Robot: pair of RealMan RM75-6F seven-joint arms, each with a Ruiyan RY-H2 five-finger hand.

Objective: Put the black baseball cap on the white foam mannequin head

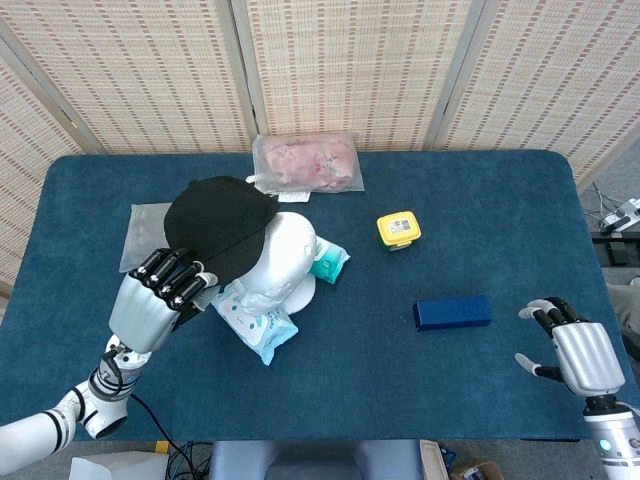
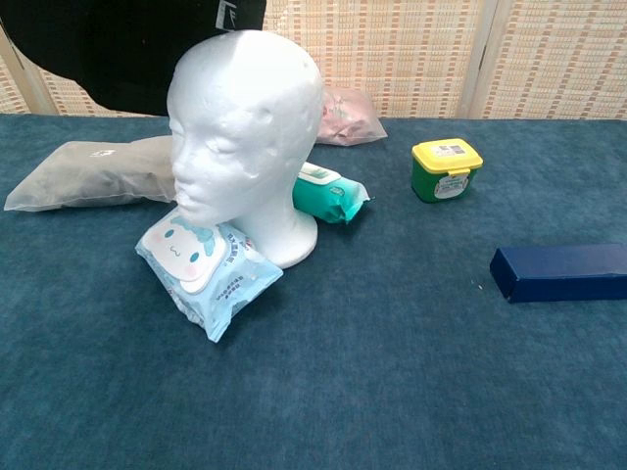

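Your left hand (image 1: pixel 158 296) grips black baseball cap (image 1: pixel 218 224), cap overlapping crown of white foam mannequin head (image 1: pixel 280 252) from your left side; shift right, lower. Right hand (image 1: pixel 578 355) empty, fingers apart, well away

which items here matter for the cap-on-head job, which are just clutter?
Job:
black baseball cap, held by the left hand
white foam mannequin head

Clutter:
blue wipes pack
teal wipes pack
grey pouch
pink bag
yellow-lidded tub
navy box
right hand, idle and holding nothing
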